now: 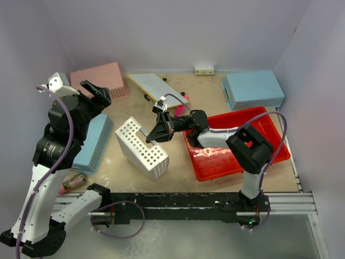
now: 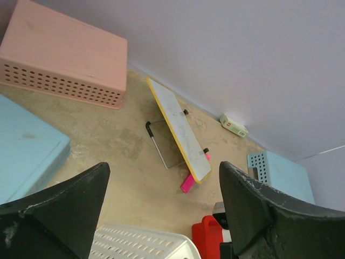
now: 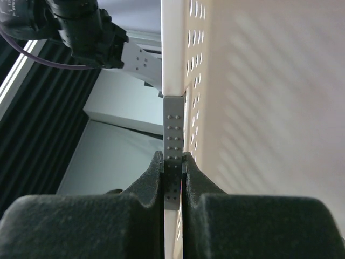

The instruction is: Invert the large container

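Top external view gives me the red tray (image 1: pixel 221 164), a wide shallow rectangle of glossy plastic. It lies open side up on the tan table (image 1: pixel 178 175), with pale scuffs or glare on its floor. My right arm stretches across its far left corner.

Just left of the tray, the right gripper (image 1: pixel 151 138) is clamped on the rim of a white basket (image 1: pixel 143 148). This is hard plastic pierced with round holes, tipped onto one side. The right wrist view shows both fingers pressed together on a thin dimpled grey strip at that rim (image 3: pixel 172 162).

Behind the tray sits a light-blue basket (image 1: pixel 253 89), perforated and turned bottom up. Farther left of the tray a yellow-edged whiteboard (image 1: pixel 159 89) leans tilted on a wire stand. A pink basket (image 1: pixel 102 80) lies beyond that, also bottom up. A second light-blue basket (image 1: pixel 97 143) lies well left of the tray beside my left arm.

The left gripper (image 1: pixel 99 91) hangs above that side, its fingers spread wide with nothing between them.
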Available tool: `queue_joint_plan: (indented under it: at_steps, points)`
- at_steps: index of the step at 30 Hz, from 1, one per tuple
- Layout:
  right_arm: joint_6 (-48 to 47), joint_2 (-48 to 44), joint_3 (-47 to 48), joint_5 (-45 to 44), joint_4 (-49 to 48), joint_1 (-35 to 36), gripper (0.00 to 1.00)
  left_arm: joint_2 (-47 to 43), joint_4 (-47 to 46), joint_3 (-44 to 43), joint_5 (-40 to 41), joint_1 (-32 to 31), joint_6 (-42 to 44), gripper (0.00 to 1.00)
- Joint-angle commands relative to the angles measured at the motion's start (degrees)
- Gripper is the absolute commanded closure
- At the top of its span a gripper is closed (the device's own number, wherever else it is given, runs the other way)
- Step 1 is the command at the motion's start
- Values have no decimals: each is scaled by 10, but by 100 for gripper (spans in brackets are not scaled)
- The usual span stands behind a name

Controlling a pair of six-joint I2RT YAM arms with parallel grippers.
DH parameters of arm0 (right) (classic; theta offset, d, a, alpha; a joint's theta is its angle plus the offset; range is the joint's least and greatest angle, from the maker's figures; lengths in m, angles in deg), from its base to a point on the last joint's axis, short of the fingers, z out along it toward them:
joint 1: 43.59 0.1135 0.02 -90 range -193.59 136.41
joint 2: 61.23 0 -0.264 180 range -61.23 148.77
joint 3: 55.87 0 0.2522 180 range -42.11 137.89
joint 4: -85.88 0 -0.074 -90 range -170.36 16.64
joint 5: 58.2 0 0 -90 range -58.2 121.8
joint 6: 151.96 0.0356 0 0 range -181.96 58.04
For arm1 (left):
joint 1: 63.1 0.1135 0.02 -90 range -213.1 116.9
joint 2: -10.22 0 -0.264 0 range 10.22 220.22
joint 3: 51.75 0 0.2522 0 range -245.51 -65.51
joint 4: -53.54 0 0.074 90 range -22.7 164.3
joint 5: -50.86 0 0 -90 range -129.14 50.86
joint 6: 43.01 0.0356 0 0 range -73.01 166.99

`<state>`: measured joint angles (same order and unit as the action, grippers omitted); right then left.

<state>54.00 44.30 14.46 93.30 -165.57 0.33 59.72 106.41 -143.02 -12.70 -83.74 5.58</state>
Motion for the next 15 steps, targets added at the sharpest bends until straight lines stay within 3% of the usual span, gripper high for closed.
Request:
queue_joint_plan:
  at_steps: [1,11,15]
  points:
    - [89,47,-21,26,-169,-5,100,2,1,-23,8,1,0,20]
    - [1,55,-30,66,-62,-78,94,12,0,-22,-2,1,4,20]
    - [-69,46,-30,83,35,-99,93,19,-5,-23,-4,1,6,20]
